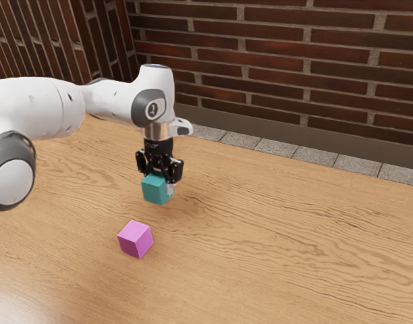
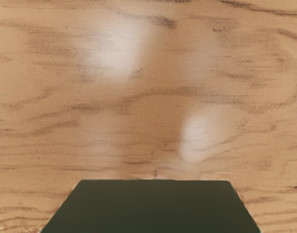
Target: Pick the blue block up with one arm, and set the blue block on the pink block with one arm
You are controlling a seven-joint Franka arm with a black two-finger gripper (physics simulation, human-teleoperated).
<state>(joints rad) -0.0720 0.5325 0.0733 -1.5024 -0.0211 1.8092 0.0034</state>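
A blue-green block (image 1: 156, 190) hangs just above the wooden table, held between the black fingers of my gripper (image 1: 158, 178), which is shut on it. In the wrist view the block (image 2: 151, 206) appears as a dark shape under my hand, with wood grain beyond it. A pink block (image 1: 135, 238) rests on the table, nearer the front edge and slightly toward the exterior view's left of the held block. The two blocks are apart, not touching.
The wooden table (image 1: 281, 236) stretches wide toward the exterior view's right and front. A brick wall (image 1: 281, 61) with a grey stone kerb (image 1: 314, 155) runs behind the table. My white arm (image 1: 65, 108) comes in from the exterior view's left.
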